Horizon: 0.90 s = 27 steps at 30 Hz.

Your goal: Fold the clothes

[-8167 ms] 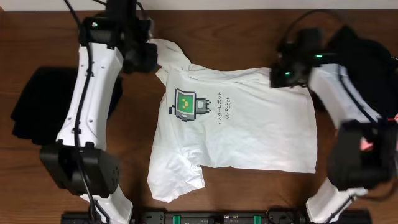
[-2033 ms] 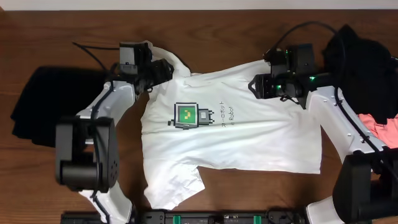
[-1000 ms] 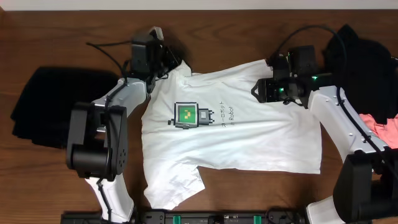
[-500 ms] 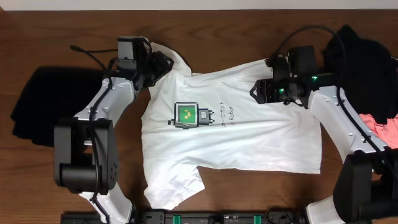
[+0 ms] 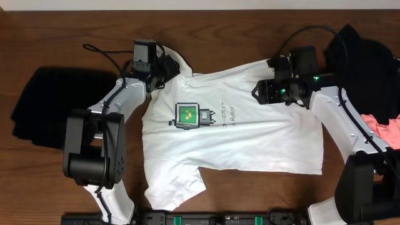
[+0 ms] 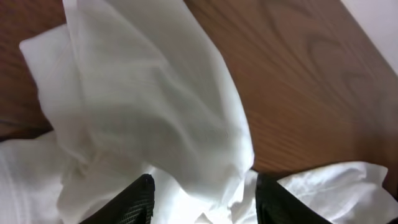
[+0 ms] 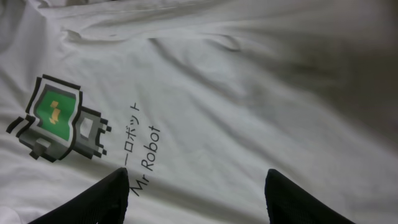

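A white T-shirt (image 5: 250, 140) with a green-and-grey robot print (image 5: 190, 116) lies face up on the brown table, its lower left sleeve spread out flat. My left gripper (image 5: 165, 70) sits at the shirt's upper left sleeve (image 5: 175, 60). In the left wrist view it (image 6: 205, 186) is open, and the bunched sleeve (image 6: 155, 93) lies loose between and ahead of its fingers. My right gripper (image 5: 257, 91) hovers over the shirt's upper right part. It (image 7: 196, 177) is open above the fabric beside the "Mr Robot" text (image 7: 146, 152), gripping nothing.
A black garment (image 5: 44, 106) lies at the left edge. Another black garment (image 5: 365, 56) is heaped at the back right, with a pink one (image 5: 389, 128) below it. A dark rail (image 5: 219, 219) runs along the front edge.
My left gripper has opened and let go of the sleeve, and its arm has come down and turned at the sleeve. My right gripper has opened from closed and moved a little.
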Each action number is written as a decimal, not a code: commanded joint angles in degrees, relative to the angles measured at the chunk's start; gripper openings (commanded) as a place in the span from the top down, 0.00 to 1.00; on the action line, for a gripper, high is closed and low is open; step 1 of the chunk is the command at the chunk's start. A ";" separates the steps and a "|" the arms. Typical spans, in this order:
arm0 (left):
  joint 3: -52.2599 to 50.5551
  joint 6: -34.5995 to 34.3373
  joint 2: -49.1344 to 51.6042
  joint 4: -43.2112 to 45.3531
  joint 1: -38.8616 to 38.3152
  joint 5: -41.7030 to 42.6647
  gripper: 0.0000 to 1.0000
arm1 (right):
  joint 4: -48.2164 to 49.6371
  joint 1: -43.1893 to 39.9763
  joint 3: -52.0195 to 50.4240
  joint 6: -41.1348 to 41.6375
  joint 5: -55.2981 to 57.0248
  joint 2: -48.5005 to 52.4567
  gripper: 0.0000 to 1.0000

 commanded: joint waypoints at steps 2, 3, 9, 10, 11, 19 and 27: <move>0.57 -2.71 2.12 1.29 0.13 -1.92 0.47 | 0.00 -0.33 -0.22 -0.90 0.28 0.22 0.33; 0.57 -3.15 2.69 1.27 0.13 -1.73 0.47 | -0.02 -0.33 -0.22 -0.90 0.44 0.22 0.32; 0.57 -3.08 5.05 2.36 0.15 -1.75 0.49 | -0.09 -0.33 -0.22 -0.87 0.39 0.22 0.32; 0.57 -2.71 5.05 3.41 0.13 -1.77 0.56 | -0.09 -0.33 -0.22 -0.87 0.39 0.22 0.33; 0.59 -1.92 5.05 5.05 0.13 -1.77 0.64 | -0.11 -0.33 -0.22 -0.87 0.39 0.22 0.32; 1.92 -1.79 5.05 14.99 -0.26 3.26 0.94 | -0.94 -0.33 -0.22 -0.90 0.42 0.22 0.32; 2.60 5.73 5.05 26.93 -5.66 1.81 0.94 | -1.20 -0.33 -0.24 -0.90 0.39 0.22 0.34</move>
